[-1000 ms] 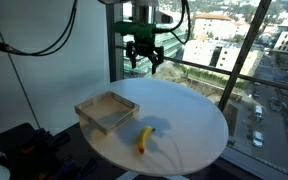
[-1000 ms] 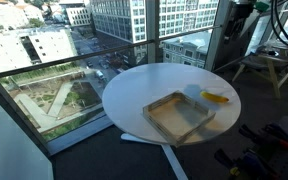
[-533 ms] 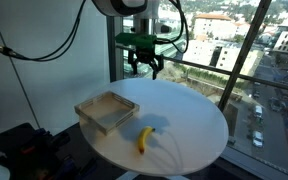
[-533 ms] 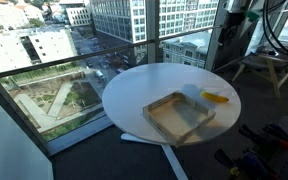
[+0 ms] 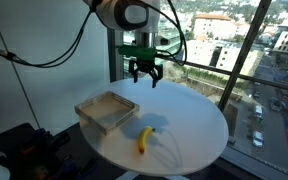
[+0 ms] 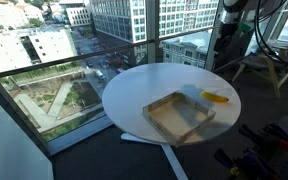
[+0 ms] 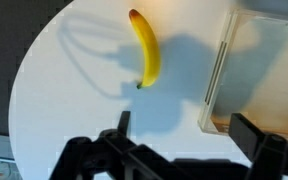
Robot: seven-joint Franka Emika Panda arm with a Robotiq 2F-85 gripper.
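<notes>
Round white bench by the window. Shallow wooden tray sits on it. The banana lies flat near the tray, not in it, untouched. The gripper hangs high above the bench, well apart from both. Its fingers are spread wide, holding nothing. Looks like the very start: no grasp made, all handling left.
</notes>
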